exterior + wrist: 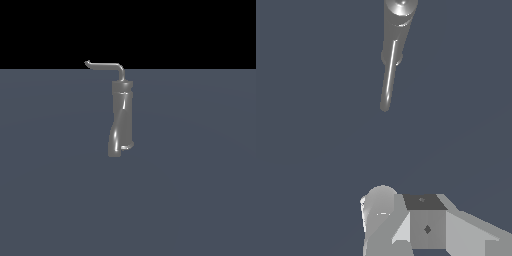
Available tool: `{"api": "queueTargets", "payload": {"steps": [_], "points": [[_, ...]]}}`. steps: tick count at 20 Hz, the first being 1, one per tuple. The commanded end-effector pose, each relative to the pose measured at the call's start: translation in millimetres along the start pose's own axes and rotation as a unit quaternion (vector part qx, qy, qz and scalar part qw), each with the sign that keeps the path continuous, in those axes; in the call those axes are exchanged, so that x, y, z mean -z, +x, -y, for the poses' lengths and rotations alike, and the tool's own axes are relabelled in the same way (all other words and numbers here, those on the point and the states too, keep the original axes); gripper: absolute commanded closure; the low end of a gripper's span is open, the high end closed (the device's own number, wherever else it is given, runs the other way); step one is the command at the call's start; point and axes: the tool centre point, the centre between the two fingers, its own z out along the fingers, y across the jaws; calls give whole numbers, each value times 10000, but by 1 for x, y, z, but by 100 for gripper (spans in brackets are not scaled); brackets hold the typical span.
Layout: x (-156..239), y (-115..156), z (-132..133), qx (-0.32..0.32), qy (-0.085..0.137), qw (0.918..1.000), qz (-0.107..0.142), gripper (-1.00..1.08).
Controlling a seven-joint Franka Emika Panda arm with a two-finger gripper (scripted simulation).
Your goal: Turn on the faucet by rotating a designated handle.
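Note:
The faucet point(121, 120) is a glossy grey twisted cylinder standing upright on the flat grey-blue floor point(200, 175). Its handle point(105, 65), a thin L-shaped rod with a small hooked tip, rises from the top collar and points toward the exterior view's left. In the wrist view I look down on the faucet point(400, 20), and the spout-like branch reaches out from it toward my gripper point(421, 220). Only grey blocks and a rounded part of the gripper show at the frame edge, well apart from the branch's tip. The arm is out of the exterior view.
Plain grey-blue floor point(316, 140) surrounds the faucet on all sides, under a black background point(200, 30).

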Motion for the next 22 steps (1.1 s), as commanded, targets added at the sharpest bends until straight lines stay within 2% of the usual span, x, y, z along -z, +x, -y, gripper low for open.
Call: {"api": "queueTargets", "payload": {"steps": [1,11,22], "points": [[0,0,0,0,0,10000,0,108],[1,1,-4,3,-65,9999,101,108],[2,12,-3,-259,-24,9996,79,108]]}}
